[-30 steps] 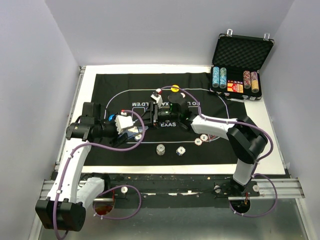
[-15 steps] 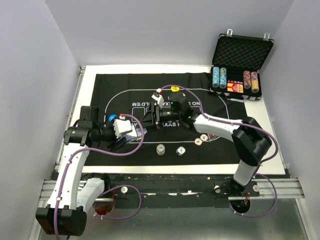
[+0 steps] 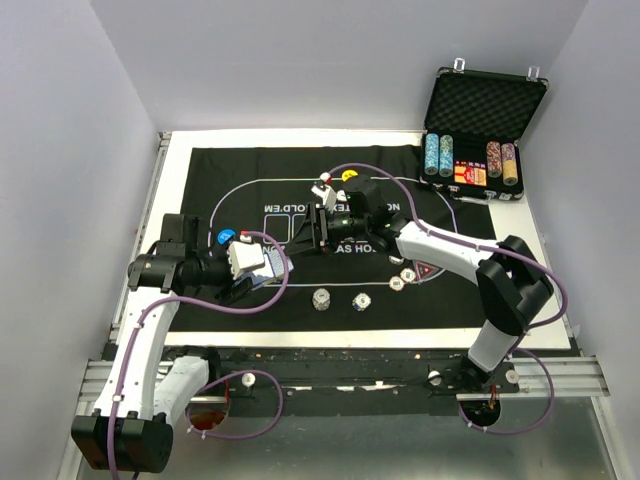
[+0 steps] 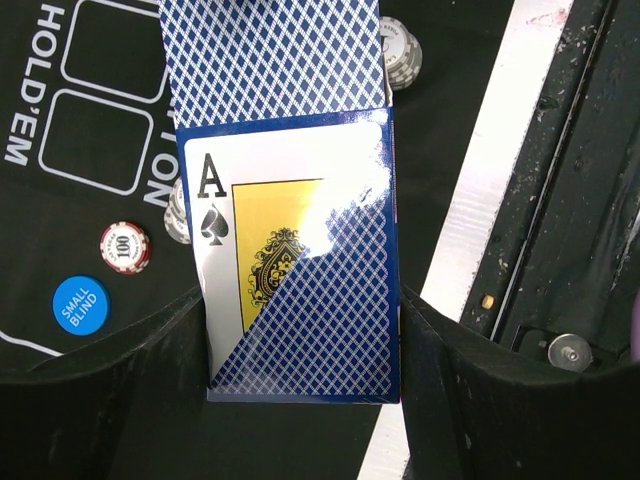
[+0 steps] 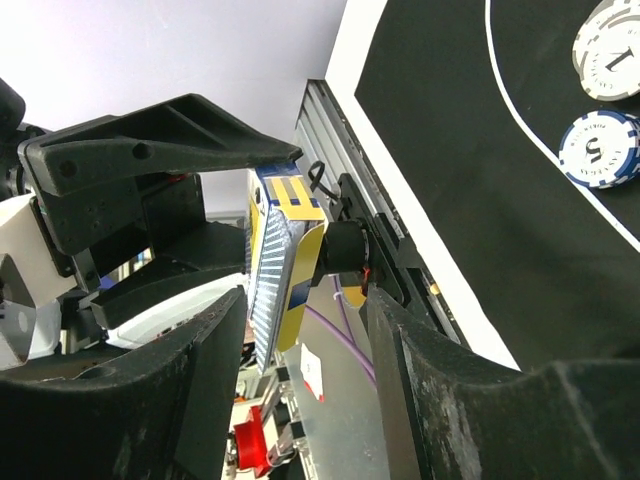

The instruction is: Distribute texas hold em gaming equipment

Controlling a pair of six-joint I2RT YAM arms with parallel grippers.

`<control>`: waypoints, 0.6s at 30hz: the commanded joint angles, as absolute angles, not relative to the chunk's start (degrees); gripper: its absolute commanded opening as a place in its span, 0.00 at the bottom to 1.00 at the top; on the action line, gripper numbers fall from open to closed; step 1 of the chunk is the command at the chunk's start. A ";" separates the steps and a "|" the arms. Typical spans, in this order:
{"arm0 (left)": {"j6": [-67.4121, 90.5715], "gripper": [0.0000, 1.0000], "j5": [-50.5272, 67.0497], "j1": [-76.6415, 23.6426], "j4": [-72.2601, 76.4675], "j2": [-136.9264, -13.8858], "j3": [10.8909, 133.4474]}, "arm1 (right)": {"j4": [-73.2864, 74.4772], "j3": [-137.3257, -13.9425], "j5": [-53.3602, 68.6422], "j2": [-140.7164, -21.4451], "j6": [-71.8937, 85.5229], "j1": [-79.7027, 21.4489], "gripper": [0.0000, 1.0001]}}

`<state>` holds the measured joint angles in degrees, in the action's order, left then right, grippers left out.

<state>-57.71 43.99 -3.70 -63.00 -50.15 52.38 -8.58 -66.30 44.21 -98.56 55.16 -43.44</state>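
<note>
Drawn back toward the near edge, the left fingers (image 4: pixel 120 400) clamp the deck box (image 4: pixel 310 340); the right fingers (image 5: pixel 480 400) gape empty. Chip stacks (image 3: pixel 321 298) and blue button (image 3: pixel 226 237) are out, but the cards (image 4: pixel 270 60) look undealt.

This is a robotics lab test cell. Plain pale walls (image 3: pixel 300 60) box in a white surface (image 3: pixel 300 138) on three sides. Two robot arms, the left arm (image 3: pixel 140 335) and the right arm (image 3: pixel 445 250), are bolted to a metal rail (image 3: pixel 560 375) at its near edge and trail purple cables (image 3: pixel 240 437). A printed black mat (image 3: pixel 440 290) and an open foam-lined case (image 3: pixel 485 105) lie on the surface.
</note>
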 commanded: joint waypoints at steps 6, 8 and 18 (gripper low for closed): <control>-59.85 0.45 41.40 -3.43 -60.65 -49.66 52.12 | -2.29 -71.27 44.21 -100.37 51.24 -44.91 0.56; -60.03 0.45 40.61 -3.69 -60.38 -49.83 52.12 | -1.24 -72.42 43.95 -101.33 50.89 -45.79 0.56; -60.20 0.45 38.94 -4.22 -59.59 -49.13 52.74 | -0.09 -74.27 43.07 -104.50 50.10 -47.81 0.44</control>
